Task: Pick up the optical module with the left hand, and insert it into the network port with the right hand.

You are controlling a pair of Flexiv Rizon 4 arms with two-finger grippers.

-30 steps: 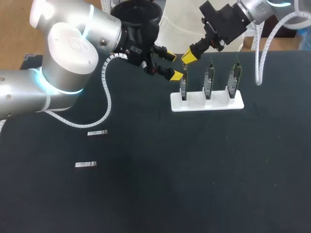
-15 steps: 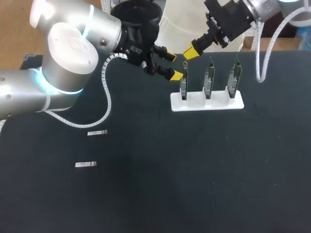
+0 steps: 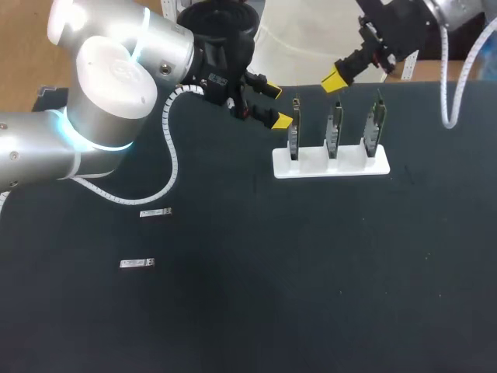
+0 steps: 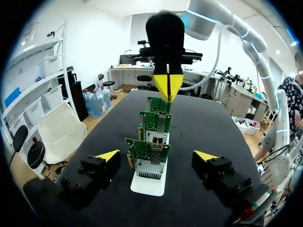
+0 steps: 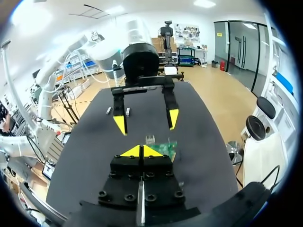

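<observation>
Head view: a dark worktop is seen, with two small silver optical modules lying flat in the left part of the frame, one below the other and a little apart, neither touched by either arm. In the upper middle a white stand is set, and three green circuit boards are held upright in it in a row, side by side. The left end effector is placed just to the left of the leftmost board, its two yellow-tipped fingers spread wide and nothing gripped between them. The right end effector is held above and behind the row of boards at the upper right, clear of them. In the left wrist view the boards are lined up one behind the other ahead of the spread fingers, with the nearest board standing midway ahead of them and not touched by either tip; the right end effector is seen hanging over the far end of the row. In the right wrist view its own two yellow tips are pressed together, and no object can be made out between them; a green board edge is seen just ahead of them, and the open left end effector faces it from beyond.
</observation>
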